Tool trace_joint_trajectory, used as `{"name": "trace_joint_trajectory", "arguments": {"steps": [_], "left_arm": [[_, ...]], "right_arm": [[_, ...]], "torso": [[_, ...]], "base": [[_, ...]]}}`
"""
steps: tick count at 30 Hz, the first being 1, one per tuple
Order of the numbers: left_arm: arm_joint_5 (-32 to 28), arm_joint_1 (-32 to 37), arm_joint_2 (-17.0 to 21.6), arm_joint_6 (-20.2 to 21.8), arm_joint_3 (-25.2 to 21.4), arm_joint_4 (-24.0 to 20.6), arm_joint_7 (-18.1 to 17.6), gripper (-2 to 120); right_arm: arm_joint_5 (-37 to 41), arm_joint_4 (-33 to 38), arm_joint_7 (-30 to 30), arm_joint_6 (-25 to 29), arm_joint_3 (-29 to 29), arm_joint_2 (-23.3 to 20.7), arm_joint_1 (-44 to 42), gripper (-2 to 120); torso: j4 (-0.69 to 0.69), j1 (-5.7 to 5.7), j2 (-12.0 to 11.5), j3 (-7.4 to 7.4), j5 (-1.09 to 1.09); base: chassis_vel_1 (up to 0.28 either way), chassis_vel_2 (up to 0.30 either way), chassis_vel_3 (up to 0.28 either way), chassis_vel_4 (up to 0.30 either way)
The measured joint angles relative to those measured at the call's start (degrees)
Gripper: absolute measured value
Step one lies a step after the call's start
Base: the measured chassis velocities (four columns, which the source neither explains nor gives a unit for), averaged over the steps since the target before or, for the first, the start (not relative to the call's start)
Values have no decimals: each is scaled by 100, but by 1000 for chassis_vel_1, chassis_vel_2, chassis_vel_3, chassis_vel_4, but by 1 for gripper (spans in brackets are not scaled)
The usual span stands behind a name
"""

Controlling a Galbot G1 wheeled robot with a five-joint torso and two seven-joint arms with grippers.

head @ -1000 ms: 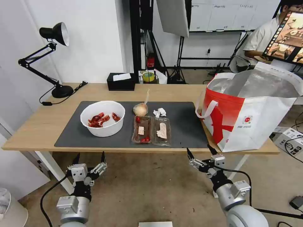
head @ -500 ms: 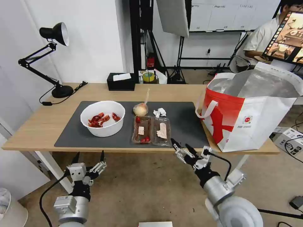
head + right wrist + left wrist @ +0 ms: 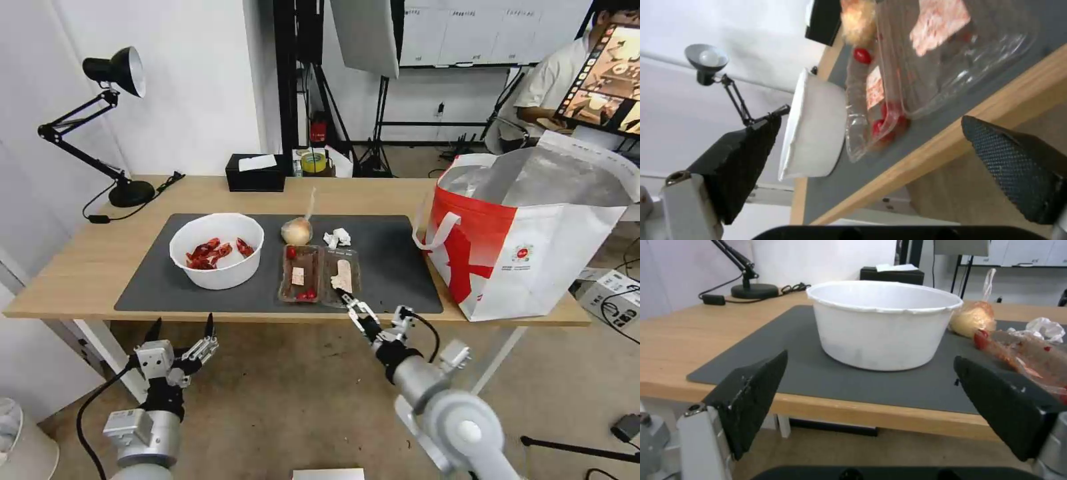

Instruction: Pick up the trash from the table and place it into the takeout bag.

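On the dark mat (image 3: 393,267) of the table (image 3: 80,267) stands the white bowl (image 3: 217,250) of red shells. To its right lies the clear clamshell box (image 3: 320,275), with the knotted bag (image 3: 297,231) and the crumpled tissue (image 3: 338,237) behind it. The takeout bag (image 3: 527,240) stands open at the table's right end. My right gripper (image 3: 373,308) is open at the front edge, just below the clamshell box (image 3: 929,60). My left gripper (image 3: 183,327) hangs open below the edge, facing the bowl (image 3: 882,323).
A black tissue box (image 3: 255,172) sits at the table's back edge, and a black desk lamp (image 3: 113,120) stands at the back left corner. Bare floor lies under the table's front edge (image 3: 951,143). Stands and equipment fill the room behind.
My right arm has swung left, from under the takeout bag to the table edge at the clamshell box. The left gripper has drifted slightly left.
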Motion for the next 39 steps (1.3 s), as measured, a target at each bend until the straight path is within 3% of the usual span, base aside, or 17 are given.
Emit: {"name": "trace_joint_trajectory", "arguments": {"steps": [10,39], "left_arm": [[-43,74,-70,7,-62,22,32,100],[-40,100,18,35,-153,52,39,100]], "right_arm": [[12,-306,244,134,-245,419,280,100],[497,-603,365,229,-65,901,448,100]], "torso": [[0,0,0,0,0],[0,0,0,0,1]], "base": [[0,0,0,0],[0,0,0,0]]}}
